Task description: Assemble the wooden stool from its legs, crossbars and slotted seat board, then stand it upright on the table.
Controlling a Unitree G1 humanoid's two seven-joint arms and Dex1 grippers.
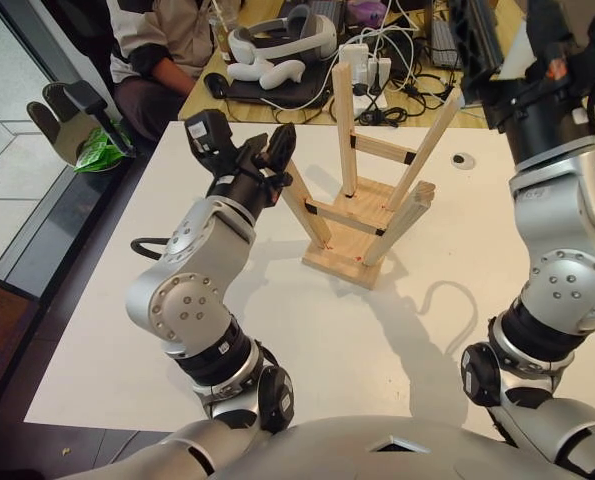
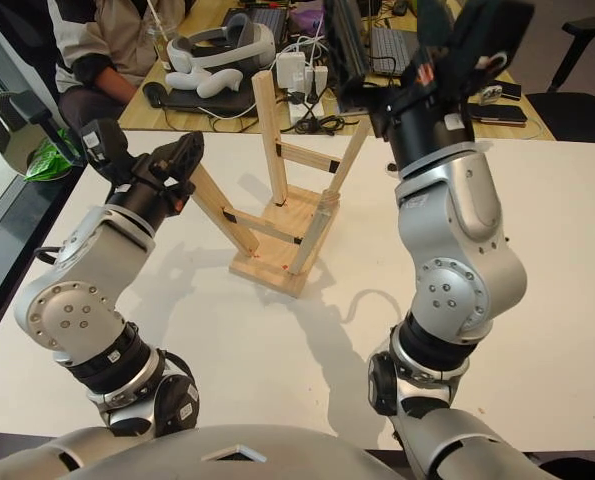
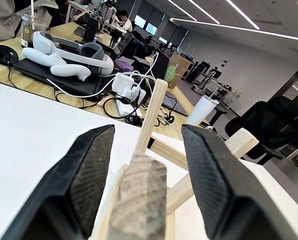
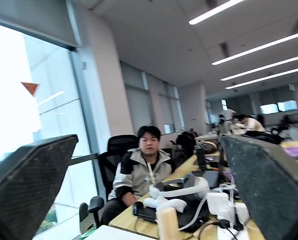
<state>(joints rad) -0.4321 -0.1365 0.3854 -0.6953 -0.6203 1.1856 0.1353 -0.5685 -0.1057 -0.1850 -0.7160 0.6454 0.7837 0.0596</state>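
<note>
Left gripper (image 3: 147, 165): released, fingers either side of the tip of one stool leg (image 3: 138, 195), gaps visible on both sides. Stool (image 1: 342, 255): inverted mid-table (image 1: 377, 350), seat board down, legs up. Right gripper (image 4: 149, 175): released, above the legs, well apart.

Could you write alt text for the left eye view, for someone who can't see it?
An upside-down wooden stool rests on its seat board on a white table, four legs pointing up. The robot's left gripper is open around the top of one leg; its right arm is raised at the right.
</note>
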